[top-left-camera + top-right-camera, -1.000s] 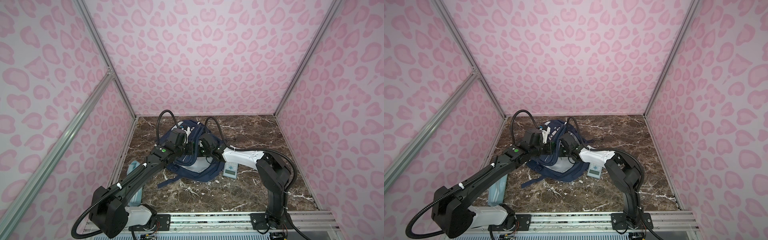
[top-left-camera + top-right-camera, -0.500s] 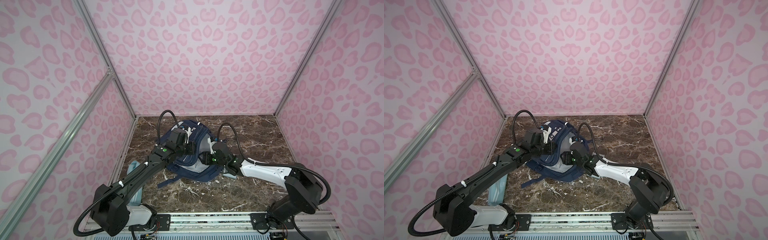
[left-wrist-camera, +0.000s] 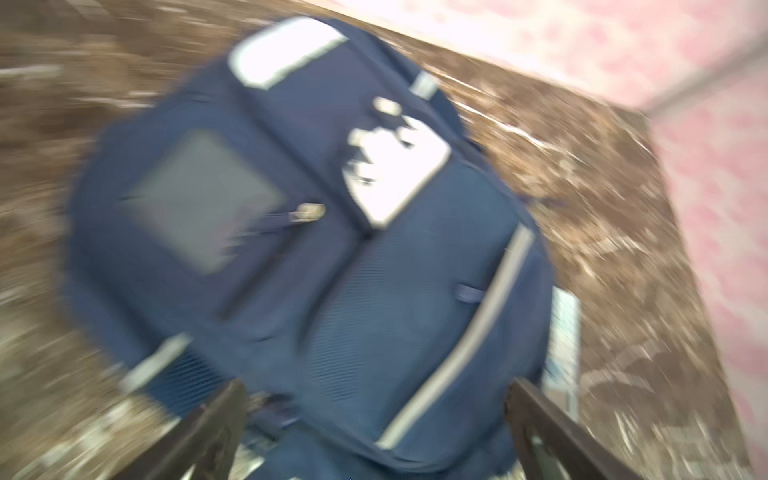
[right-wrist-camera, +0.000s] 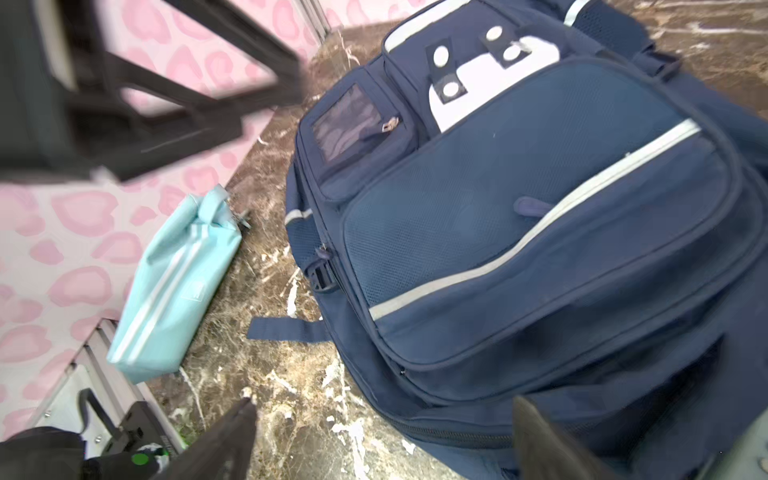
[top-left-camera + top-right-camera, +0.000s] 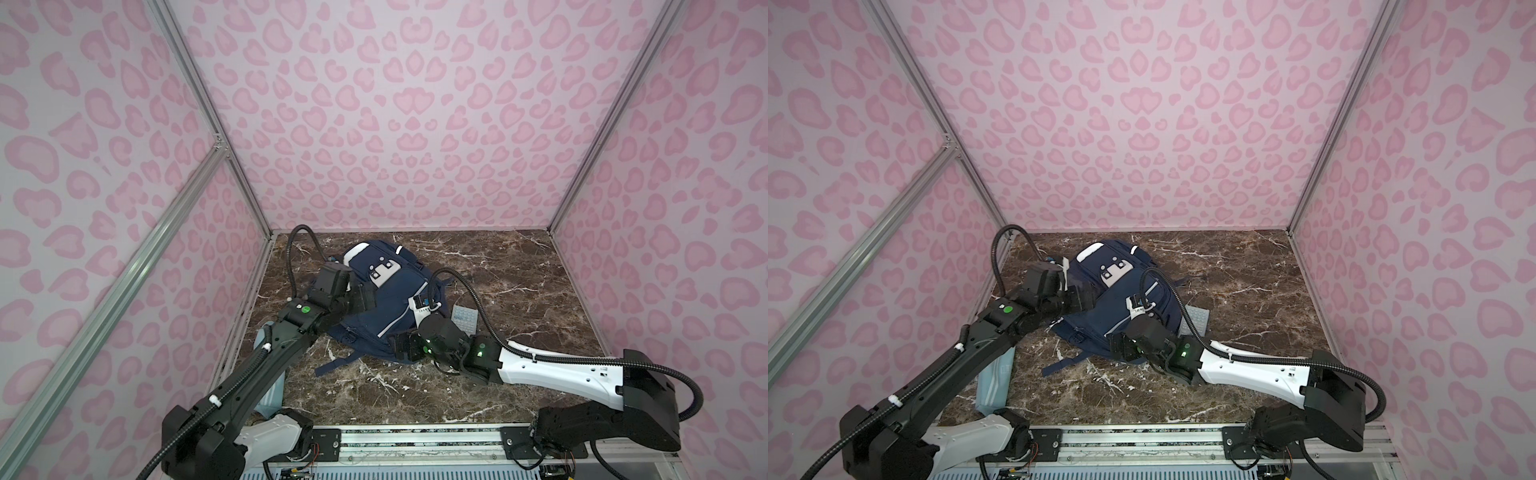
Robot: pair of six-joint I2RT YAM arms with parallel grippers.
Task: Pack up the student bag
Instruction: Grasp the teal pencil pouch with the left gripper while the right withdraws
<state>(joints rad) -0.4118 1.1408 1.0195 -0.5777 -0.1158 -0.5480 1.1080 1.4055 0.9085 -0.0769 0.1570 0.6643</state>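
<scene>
Wrist views: your left gripper (image 3: 376, 395) and right gripper (image 4: 384, 403) just let go, fingers spread wide. That student bag (image 4: 519, 208) flopped shut — pouch (image 4: 174, 291), calculator (image 5: 464, 318) still outside.

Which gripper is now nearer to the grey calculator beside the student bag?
Right. The right gripper is at the front edge of the student bag, just left of the calculator. The left gripper is over the bag's left side, the bag lying between it and the calculator.
</scene>
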